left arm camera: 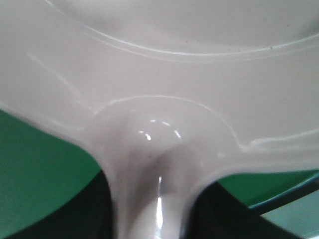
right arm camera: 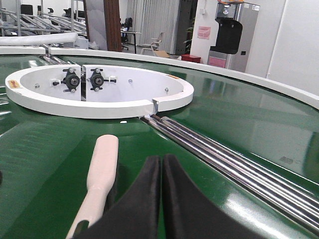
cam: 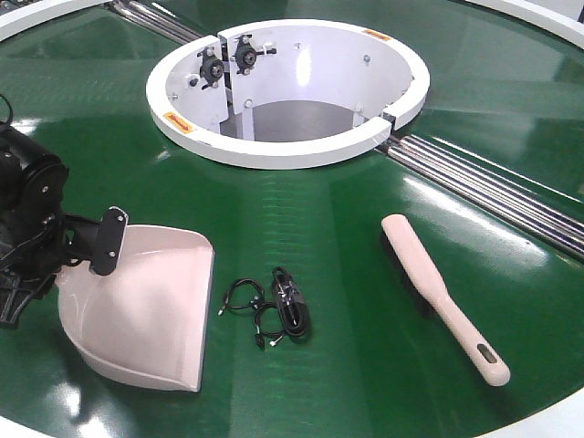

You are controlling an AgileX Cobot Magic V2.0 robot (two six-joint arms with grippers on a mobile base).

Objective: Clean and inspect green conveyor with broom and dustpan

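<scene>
Front view: my left claw (cam: 102, 242) is clenched on the handle of the dustpan (cam: 146, 310). The pan sits on the left of the green conveyor (cam: 347, 274), with its wide edge turned toward a tangle of black cable (cam: 278, 310) just beside it. The broom (cam: 443, 297) lies apart on the right with nothing holding it. I reckon the cable is the main risk. It is loose and looped, so it could snag on the pan's edge or skid ahead of it across the glossy surface. A careless sweep might push it toward the steel rollers (cam: 493, 192) or into the white ring (cam: 287, 151) around the central opening.

Left wrist view: pale plastic fills nearly everything, and the handle runs down between my dark fingers. If the pan tips in my grip, its edge would lift and dirt could slide underneath.

Right wrist view: my right claw (right arm camera: 160, 199) is held level, well above the table, with its fingers pressed together and empty, and the broom's head is just to its left. It would have to open before I take the broom, or it may knock the broom away. The surface is shiny with glare. Beyond the white rim is a bright workshop with a chair (right arm camera: 155, 44) and curtains.
</scene>
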